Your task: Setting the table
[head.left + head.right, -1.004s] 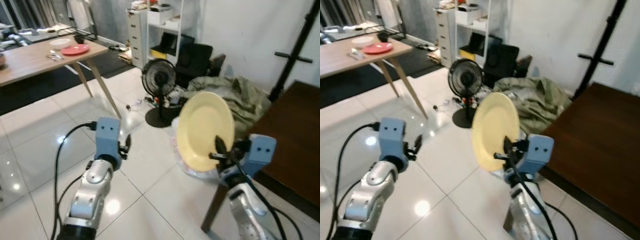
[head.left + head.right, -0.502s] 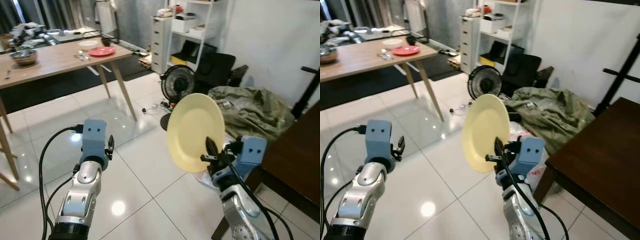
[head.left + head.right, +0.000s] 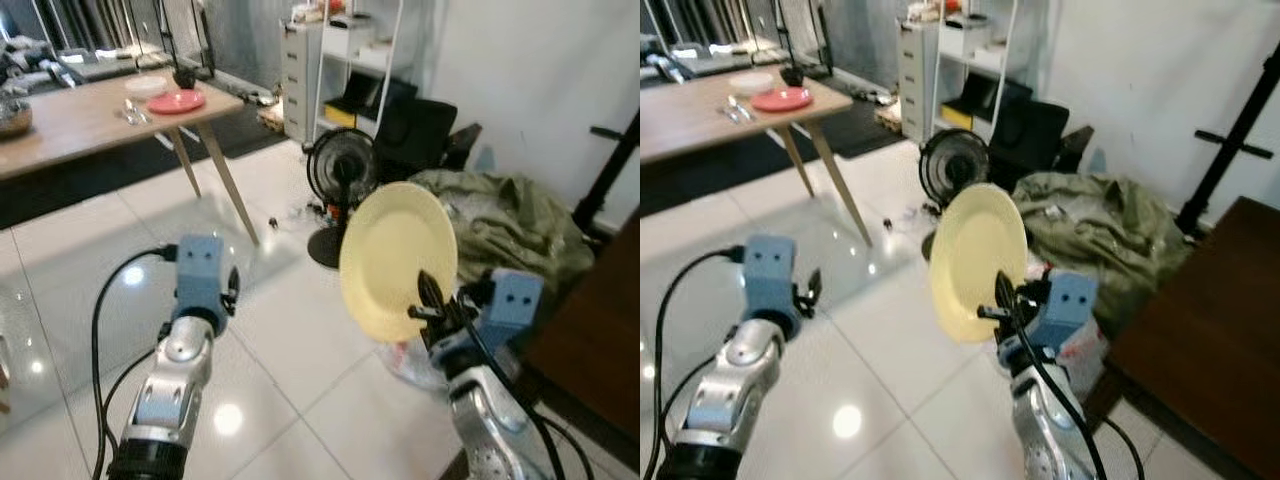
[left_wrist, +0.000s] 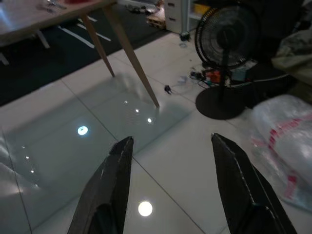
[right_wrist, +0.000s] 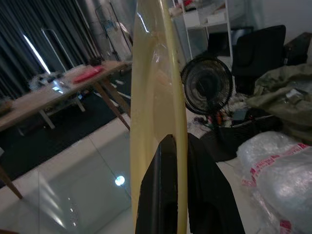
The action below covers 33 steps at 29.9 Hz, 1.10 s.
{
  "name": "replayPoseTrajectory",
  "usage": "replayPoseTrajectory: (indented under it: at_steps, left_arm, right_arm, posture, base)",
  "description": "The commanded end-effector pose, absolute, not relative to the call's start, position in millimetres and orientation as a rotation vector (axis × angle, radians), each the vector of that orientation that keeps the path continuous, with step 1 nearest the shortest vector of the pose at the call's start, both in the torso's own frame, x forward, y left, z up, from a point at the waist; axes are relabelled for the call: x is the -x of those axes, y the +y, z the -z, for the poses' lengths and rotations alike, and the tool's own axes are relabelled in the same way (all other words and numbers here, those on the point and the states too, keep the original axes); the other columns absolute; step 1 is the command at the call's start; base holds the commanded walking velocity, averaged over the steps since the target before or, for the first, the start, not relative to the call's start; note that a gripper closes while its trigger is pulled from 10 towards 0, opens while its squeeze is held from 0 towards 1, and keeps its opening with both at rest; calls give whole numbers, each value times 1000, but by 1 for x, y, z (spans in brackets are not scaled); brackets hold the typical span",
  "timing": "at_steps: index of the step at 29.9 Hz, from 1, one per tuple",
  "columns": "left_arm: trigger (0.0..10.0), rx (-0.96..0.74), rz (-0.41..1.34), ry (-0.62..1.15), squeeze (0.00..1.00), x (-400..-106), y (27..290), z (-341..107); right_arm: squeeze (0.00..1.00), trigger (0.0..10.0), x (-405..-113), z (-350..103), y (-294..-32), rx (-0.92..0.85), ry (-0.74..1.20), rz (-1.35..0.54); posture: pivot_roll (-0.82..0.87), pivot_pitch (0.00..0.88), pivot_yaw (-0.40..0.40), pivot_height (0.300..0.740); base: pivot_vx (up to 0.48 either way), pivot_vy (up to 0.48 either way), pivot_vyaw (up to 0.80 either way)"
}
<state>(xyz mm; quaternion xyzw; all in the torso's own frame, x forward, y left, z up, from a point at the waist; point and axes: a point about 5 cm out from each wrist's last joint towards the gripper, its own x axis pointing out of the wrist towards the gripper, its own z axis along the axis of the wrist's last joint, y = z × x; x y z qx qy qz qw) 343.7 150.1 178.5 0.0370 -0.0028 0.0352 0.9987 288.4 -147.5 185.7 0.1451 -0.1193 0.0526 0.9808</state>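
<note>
My right gripper is shut on the lower rim of a pale yellow plate, held upright in front of me over the tiled floor. The right wrist view looks along the plate's edge with a black finger clamped on each side. My left gripper is open with nothing between its fingers, raised at the left. A wooden dining table stands at the far left, with a red plate, a white dish, cutlery and a metal bowl on it.
A black floor fan stands ahead on the floor beside a heap of olive cloth and a plastic bag. White shelves and a drawer unit line the back wall. A dark wooden table is at my right.
The camera has swung and moved, so the whole scene has shifted. The yellow plate stays clamped in my right gripper, and the left gripper stays open.
</note>
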Motion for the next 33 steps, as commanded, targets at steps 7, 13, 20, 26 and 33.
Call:
replayPoseTrajectory:
  at_steps: [7,13,20,26,33]
  left_arm:
    - [10000,-82,-87,7,0,-343,154,-174]
    - [10000,-82,-88,4,0,-342,155,-175]
    - [10000,-102,-89,-20,0,-339,156,-177]
    - [10000,-176,-69,-59,0,-331,160,-175]
    - [10000,-179,76,-147,0,-318,150,-177]
  right_arm:
    - [0,10000,-288,-188,-145,-298,-253,-112]
    - [0,10000,-288,-188,-143,-300,-256,-121]
    - [0,10000,-290,-190,-142,-317,-259,-136]
    - [0,10000,-296,-184,-161,-369,-234,-56]
    - [0,10000,-301,-168,-188,-600,-169,62]
  posture:
    - [-65,33,98,740]
    - [-60,33,99,740]
    - [-48,30,97,740]
    - [-32,28,94,740]
    - [-19,27,93,740]
  base:
    - [480,0,0]
    - [480,0,0]
    - [480,0,0]
    - [480,0,0]
    - [480,0,0]
